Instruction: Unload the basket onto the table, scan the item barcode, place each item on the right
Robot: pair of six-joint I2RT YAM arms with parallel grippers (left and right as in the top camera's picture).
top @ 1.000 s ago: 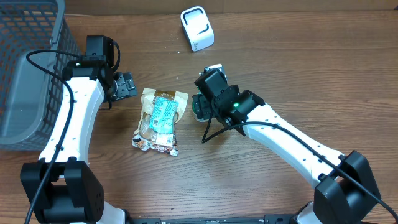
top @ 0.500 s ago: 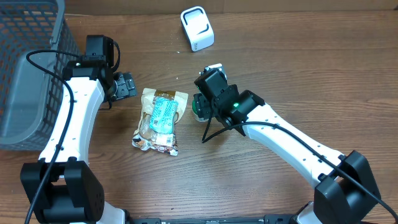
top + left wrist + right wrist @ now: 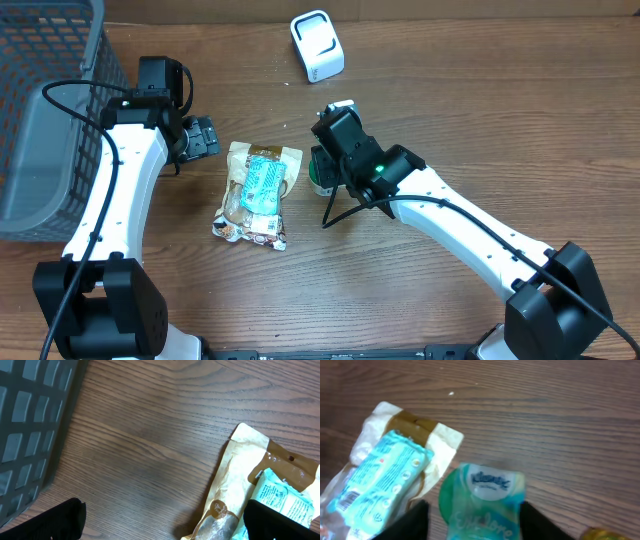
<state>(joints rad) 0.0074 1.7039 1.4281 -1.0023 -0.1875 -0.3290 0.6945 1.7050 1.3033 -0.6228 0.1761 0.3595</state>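
Straddling tissues (image 3: pixel 485 502) — R end effector (image 3: pixel 476 524), grip unclear; L end effector (image 3: pixel 165 522) apart near basket (image 3: pixel 30 425).

We see two arms at the brown wood-grain table (image 3: pixel 480 90). The left arm (image 3: pixel 112 200) and the right arm (image 3: pixel 470 232) share one build: smooth white tubular links joined by black joint housings, each on a chunky rounded black base (image 3: pixel 100 310) at the table's near edge. A thin black cable (image 3: pixel 70 86) loops beside the left arm. Another black cable (image 3: pixel 335 212) runs over the right arm, whose black wrist block (image 3: pixel 345 140) carries a small green light (image 3: pixel 380 168). The left gripper (image 3: pixel 205 137) and the right gripper (image 3: pixel 472 517) are matte black with blunt fingers (image 3: pixel 50 522).
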